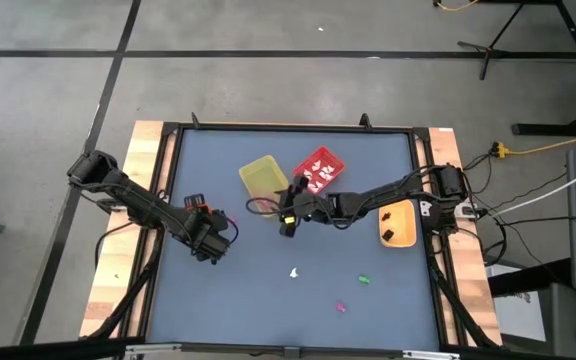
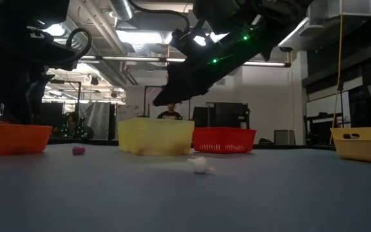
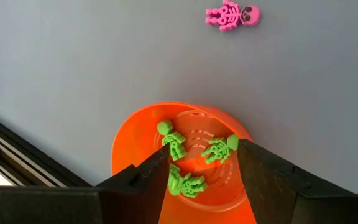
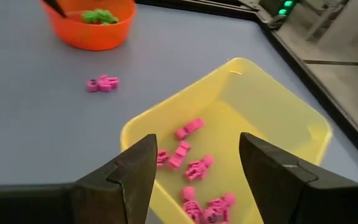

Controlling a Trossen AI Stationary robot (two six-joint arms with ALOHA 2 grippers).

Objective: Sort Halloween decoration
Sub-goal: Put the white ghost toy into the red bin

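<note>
Here, the Halloween decoration lies in several lots. Pink skeletons [image 4: 194,168], small moulded plastic figures, rest in the yellow bin [image 4: 278,118] directly below and between the right gripper [image 4: 194,177] fingers, whose jaws stand apart with nothing in them. Green skeletons [image 3: 191,162] lie in the orange bowl [image 3: 129,143], a smooth round vessel with a ribbed floor, under the left gripper [image 3: 201,180]; its jaws are likewise spread and empty. One stray pink skeleton [image 3: 232,15] lies on the table [image 3: 73,62] ahead of the left fingers, well clear of the bowl. Three more pieces remain on the matte blue-grey table, all on the side of the right jaws away from the bins: a white trinket [image 1: 294,271], a green trinket [image 1: 364,280] and a pink trinket [image 1: 341,307]; their shapes are too small to tell from above.

Step in hand, as judged: a pink piece appears just delivered to the yellow bin, and the right gripper is free. The next move calls for reaching a loose piece, closing finely on so small and light a figure, and carrying it to the container of matching colour. The red bin [image 1: 320,168], a perforated basket beside the yellow one, seems to hold white pieces.
</note>
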